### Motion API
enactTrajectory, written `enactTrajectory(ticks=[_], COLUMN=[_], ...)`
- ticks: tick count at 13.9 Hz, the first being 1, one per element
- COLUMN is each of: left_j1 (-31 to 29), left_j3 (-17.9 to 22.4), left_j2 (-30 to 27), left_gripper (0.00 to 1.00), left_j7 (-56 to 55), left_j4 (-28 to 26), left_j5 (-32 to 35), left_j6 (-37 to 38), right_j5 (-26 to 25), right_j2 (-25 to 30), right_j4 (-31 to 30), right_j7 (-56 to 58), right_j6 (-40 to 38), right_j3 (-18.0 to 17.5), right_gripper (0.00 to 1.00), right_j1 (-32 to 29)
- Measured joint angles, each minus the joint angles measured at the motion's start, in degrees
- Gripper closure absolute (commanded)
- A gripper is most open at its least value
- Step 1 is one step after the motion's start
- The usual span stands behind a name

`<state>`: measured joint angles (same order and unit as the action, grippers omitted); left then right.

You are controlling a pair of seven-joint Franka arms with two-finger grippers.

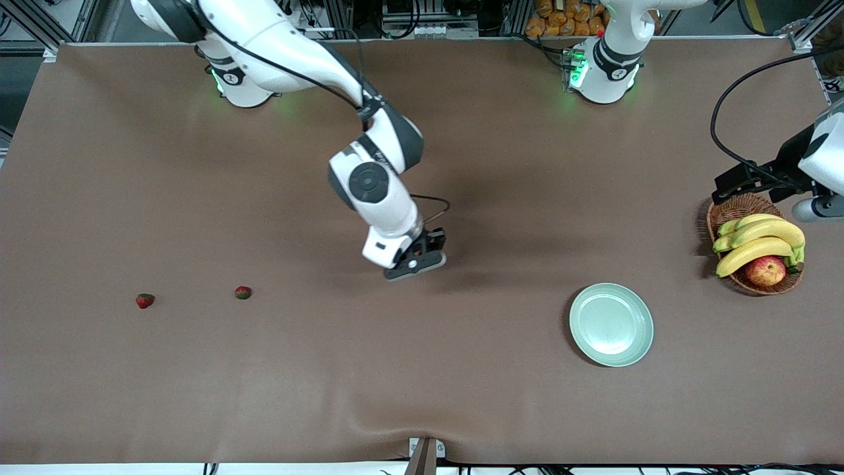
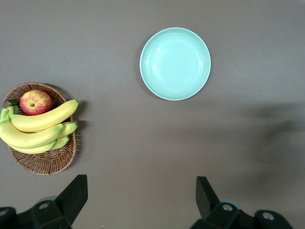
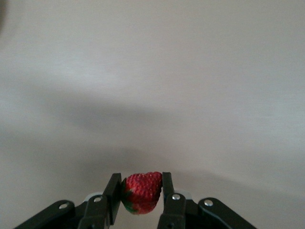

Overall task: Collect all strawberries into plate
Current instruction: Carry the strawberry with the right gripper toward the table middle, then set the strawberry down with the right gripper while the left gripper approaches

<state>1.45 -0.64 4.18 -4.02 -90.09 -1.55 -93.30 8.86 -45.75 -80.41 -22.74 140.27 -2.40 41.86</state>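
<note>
- As I look down from the front view, my right tool hangs over the bare middle of the brown worktop, its arm reaching in from its base.
- Two strawberries lie on the worktop toward the right arm's end: one strawberry nearest that end, a second strawberry a little closer to the middle, the two apart from each other.
- The plate sits toward the left arm's end, holding nothing I can see.
- A wicker basket with bananas and an apple stands near the plate, farther toward the left arm's end.
- My left arm waits above the basket; the arm behind its tool is cut off at the edge of this view.
- In the left wrist view, the left tool stands wide with nothing between its fingers, up over the worktop.
- That view shows the plate bare, and the basket with bananas and apple apart from it.
- In the right wrist view, the right tool is narrowed onto a third strawberry, one finger pressed to each side, above plain worktop.
</note>
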Motion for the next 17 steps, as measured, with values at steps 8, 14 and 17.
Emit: enactTrajectory(ticks=[8, 14, 17], left_j1=[2.5, 4.5, 5.5], left_j3=[-1.5, -2.3, -2.5], left_j2=[6.7, 11.8, 13.0], left_gripper=[0.0, 0.0, 0.0], left_j7=[0.0, 0.0, 0.0], left_j4=[-0.1, 0.0, 0.0], left_j5=[-4.5, -6.5, -6.6], left_j6=[-2.2, -4.3, -4.5], right_j5=[0.0, -0.4, -0.4], right_j2=[-12.5, -13.0, -9.8], right_j4=[12.9, 13.9, 13.8], right_j7=[-8.8, -8.8, -9.1], right_j6=[3.1, 3.8, -1.4], right_j3=[2.1, 3.9, 7.8], right_gripper=[0.65, 0.0, 0.0], right_j1=[9.4, 9.6, 9.1])
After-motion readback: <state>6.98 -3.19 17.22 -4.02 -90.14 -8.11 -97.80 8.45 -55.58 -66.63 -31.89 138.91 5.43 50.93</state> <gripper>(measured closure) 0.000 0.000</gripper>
